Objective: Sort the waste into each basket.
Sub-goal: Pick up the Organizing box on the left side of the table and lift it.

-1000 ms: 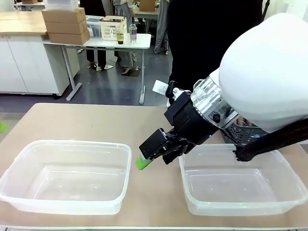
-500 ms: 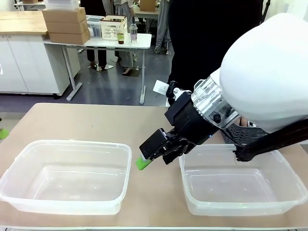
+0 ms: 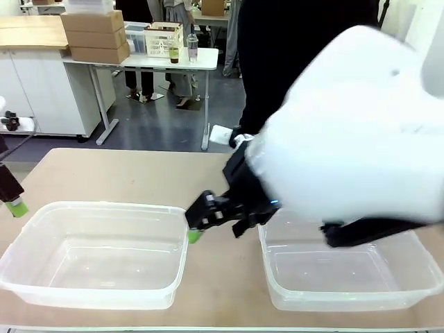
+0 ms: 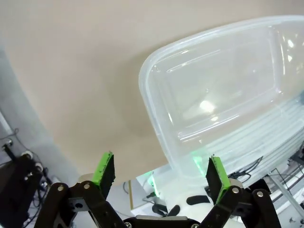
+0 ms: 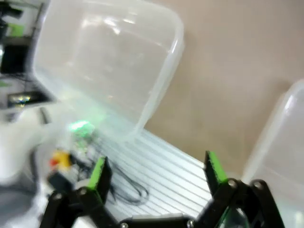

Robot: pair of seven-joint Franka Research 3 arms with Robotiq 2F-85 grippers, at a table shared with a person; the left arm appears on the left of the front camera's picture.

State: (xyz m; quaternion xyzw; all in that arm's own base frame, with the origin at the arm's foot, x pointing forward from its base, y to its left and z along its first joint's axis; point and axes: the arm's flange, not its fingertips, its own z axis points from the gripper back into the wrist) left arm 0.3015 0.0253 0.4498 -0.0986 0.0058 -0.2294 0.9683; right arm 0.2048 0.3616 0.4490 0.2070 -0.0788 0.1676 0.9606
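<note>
Right tub: the clear tub (image 3: 343, 267) sits at the near right of the table and is empty; its long axis runs across the table, left to right.
Left tub: the second clear tub (image 3: 97, 253) sits at the near left, also empty, lying the same way; a strip of bare table (image 3: 222, 277) parts the two.
Right gripper: the right gripper (image 5: 156, 173) hangs over that strip, between the tubs and just beside the left tub's right rim; its green pads stand wide apart and nothing is between them.
Left gripper: the left gripper (image 4: 159, 173) is off the left tub's far left corner; its pads are also spread wide and it holds nothing. In the front view only one green tip shows at the picture's left edge.
Waste: no can or bottle shows on the table, in either tub or in either gripper, so which way it lies from the grippers cannot be told.
Nearer arm: judged from the tubs alone, each arm is close to the left tub, and the right arm is the one beside the right tub.
Person: a dark-clothed figure (image 3: 291, 62) stands at the far side; the hands cannot be seen.
Hidden: the right arm's blurred white body (image 3: 354, 132) covers the far right of the table and anything lying there.
</note>
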